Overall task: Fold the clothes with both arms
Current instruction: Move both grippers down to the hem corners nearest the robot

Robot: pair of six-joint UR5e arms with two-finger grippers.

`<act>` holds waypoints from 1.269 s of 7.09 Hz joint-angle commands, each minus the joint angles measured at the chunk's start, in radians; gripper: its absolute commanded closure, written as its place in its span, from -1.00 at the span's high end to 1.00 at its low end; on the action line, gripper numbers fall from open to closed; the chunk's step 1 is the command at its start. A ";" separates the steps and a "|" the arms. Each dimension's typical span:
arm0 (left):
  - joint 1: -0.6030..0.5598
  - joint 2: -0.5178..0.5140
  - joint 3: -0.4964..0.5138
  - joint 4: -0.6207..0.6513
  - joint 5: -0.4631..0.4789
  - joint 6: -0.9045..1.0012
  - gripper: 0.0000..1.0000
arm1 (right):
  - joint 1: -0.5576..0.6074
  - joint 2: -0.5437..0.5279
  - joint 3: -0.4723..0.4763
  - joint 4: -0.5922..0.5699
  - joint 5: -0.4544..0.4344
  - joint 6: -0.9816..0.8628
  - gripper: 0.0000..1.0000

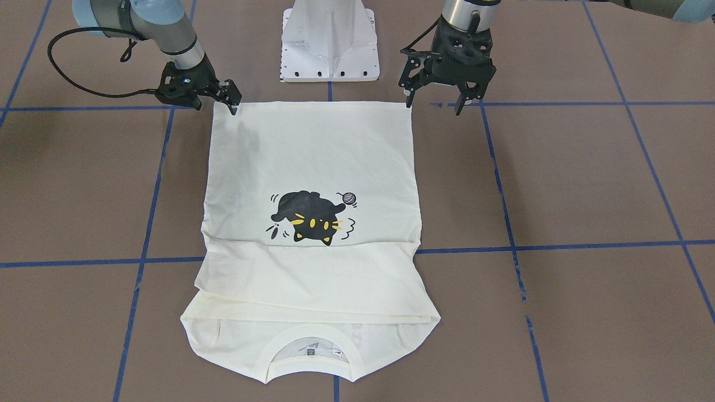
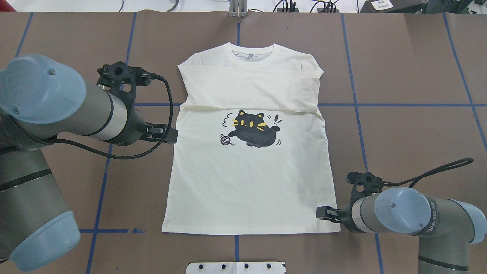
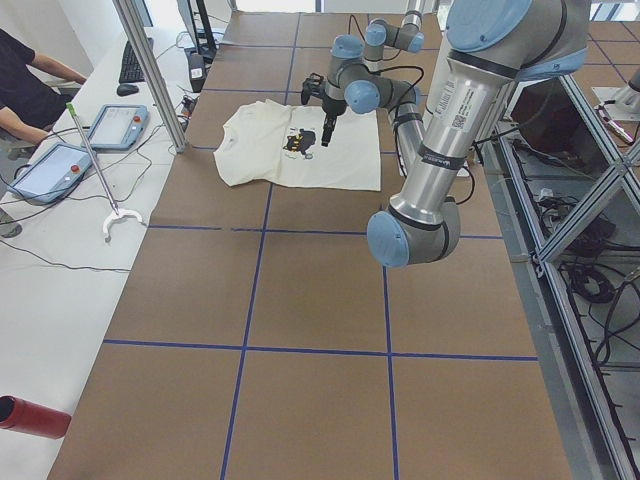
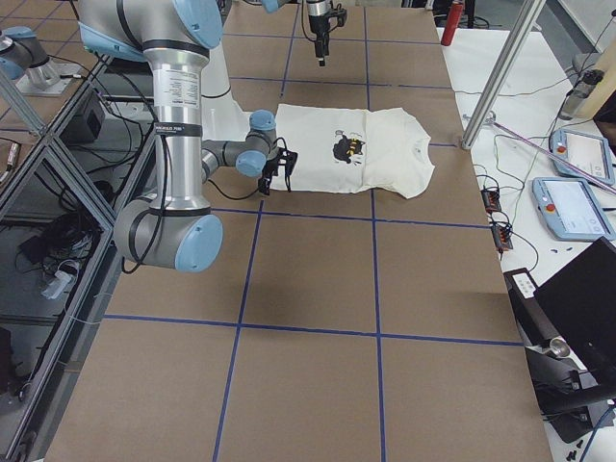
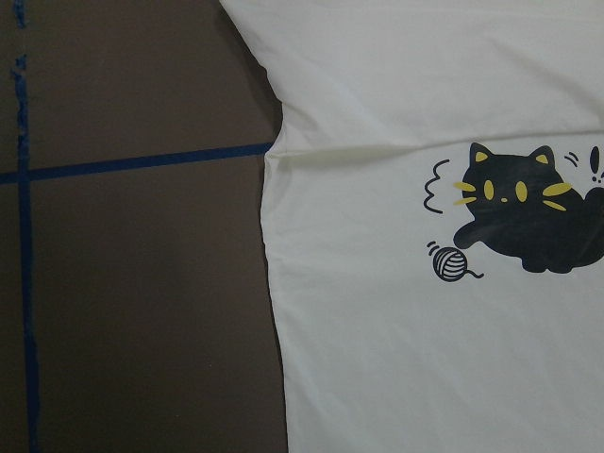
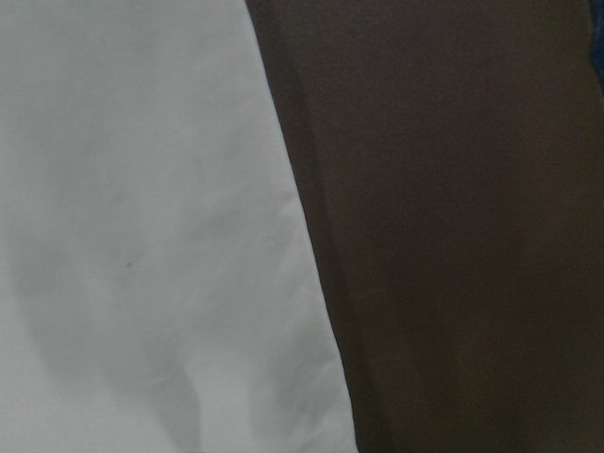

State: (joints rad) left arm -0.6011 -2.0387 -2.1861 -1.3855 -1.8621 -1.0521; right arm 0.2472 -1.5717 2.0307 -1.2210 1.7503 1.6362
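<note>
The cream T-shirt (image 2: 247, 182) lies flat on the brown table, black cat print (image 2: 253, 129) up, collar away from the robot, and both sleeves folded in across the chest. No red lettering shows. My left gripper (image 1: 434, 105) is open and empty; it hovers high beside the shirt's left edge, and also shows in the overhead view (image 2: 171, 134). My right gripper (image 1: 232, 103) is low at the shirt's hem corner on my right side (image 2: 323, 213); its jaws look wide open and empty. The right wrist view shows the shirt's edge (image 6: 142, 236) close up.
The white pedestal base (image 1: 329, 39) stands just behind the hem. Blue tape lines (image 1: 558, 245) grid the table. In the exterior left view, an operator's desk with tablets (image 3: 55, 165) and a white grabber tool (image 3: 115, 215) lie along the far side. A red cylinder (image 3: 30, 415) lies at the table's end.
</note>
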 commanded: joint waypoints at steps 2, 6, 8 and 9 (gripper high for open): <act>0.001 0.003 -0.023 0.000 0.000 -0.002 1.00 | -0.028 0.002 -0.007 -0.006 -0.005 0.017 0.70; 0.001 0.002 -0.023 0.002 0.001 0.000 0.99 | -0.022 -0.004 0.029 -0.006 0.000 0.016 -0.64; 0.001 0.005 -0.023 0.002 0.000 0.000 0.99 | -0.019 -0.007 0.039 -0.008 -0.006 0.016 -1.00; 0.003 0.008 -0.017 -0.003 -0.002 -0.061 0.99 | -0.016 -0.007 0.049 -0.008 -0.008 0.017 -1.00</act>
State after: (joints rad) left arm -0.5996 -2.0342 -2.2080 -1.3847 -1.8621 -1.0678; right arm 0.2285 -1.5777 2.0696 -1.2285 1.7450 1.6524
